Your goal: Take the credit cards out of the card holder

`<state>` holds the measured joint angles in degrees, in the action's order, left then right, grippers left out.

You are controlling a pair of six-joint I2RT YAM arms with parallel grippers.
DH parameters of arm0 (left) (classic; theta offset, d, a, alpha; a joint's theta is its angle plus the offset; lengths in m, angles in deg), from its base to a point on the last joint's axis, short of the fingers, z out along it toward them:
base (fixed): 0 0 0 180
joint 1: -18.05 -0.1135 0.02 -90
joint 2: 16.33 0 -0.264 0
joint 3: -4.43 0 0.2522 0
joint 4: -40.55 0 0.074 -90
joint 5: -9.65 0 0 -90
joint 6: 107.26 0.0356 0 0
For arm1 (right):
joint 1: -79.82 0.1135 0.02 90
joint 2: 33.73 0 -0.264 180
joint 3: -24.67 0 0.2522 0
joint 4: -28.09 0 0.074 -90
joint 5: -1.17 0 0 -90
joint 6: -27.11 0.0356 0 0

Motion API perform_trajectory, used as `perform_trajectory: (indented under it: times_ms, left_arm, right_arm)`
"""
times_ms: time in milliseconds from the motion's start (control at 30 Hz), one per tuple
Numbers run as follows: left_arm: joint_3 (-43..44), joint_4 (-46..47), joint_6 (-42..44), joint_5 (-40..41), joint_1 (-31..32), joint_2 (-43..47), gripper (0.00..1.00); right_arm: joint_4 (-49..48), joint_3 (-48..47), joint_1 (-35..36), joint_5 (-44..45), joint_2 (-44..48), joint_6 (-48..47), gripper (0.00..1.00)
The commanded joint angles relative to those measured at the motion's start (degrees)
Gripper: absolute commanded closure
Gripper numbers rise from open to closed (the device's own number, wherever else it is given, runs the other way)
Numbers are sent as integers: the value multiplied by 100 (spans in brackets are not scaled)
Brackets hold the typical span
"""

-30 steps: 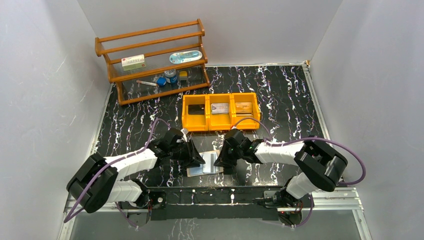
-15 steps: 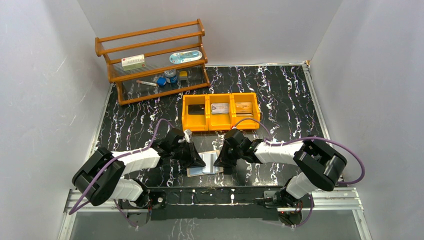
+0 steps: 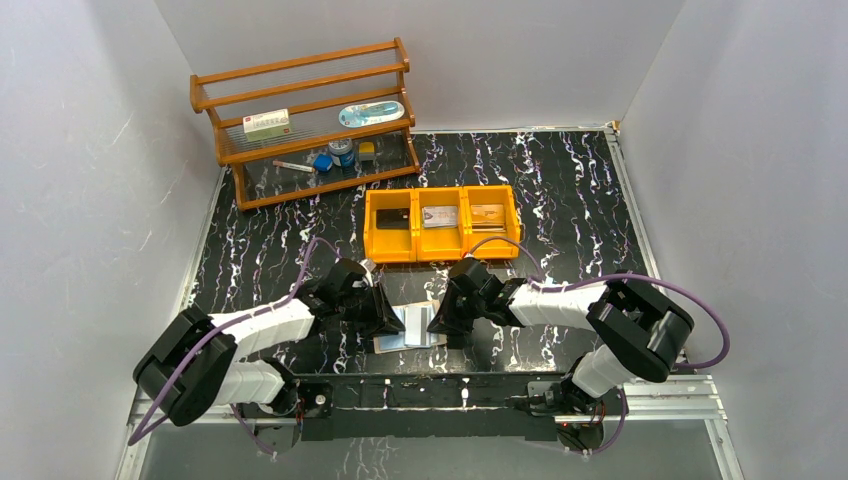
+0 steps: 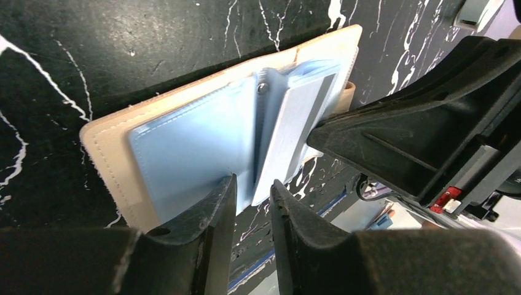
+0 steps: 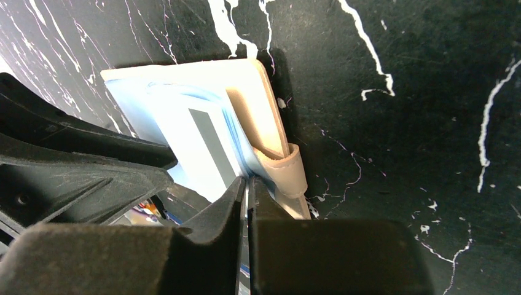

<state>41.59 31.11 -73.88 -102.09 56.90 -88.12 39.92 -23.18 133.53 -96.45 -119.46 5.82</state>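
card holder (image 3: pixel 410 331): lay open on the desk (image 3: pixel 560 200) between both arms, blue pockets up.
card (image 4: pixel 296 120): silver-grey with a dark stripe, tilted up off the holder.
left jaws: slightly spread, card's lower edge in the gap.
right jaws: nearly pressed together, pinching the holder's edge by the tan strap; couldn't tell which layer.
yellow bin (image 3: pixel 442 254): behind the holder, one card per compartment.
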Motion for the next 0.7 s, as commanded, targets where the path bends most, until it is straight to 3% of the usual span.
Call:
perform_trajectory:
  times_ms: [0,300,667]
  left_arm:
    - [125,-213,78,184,35,72,74]
    - [260,475,120,-491,35,-620,76]
    - [36,955,-176,-600,35,-410,84]
  right_arm:
    - [650,87,130,74,-357,-127,88]
    - [565,60,123,-8,-433,-129,88]
    - [710,42,127,58,-491,-76,88]
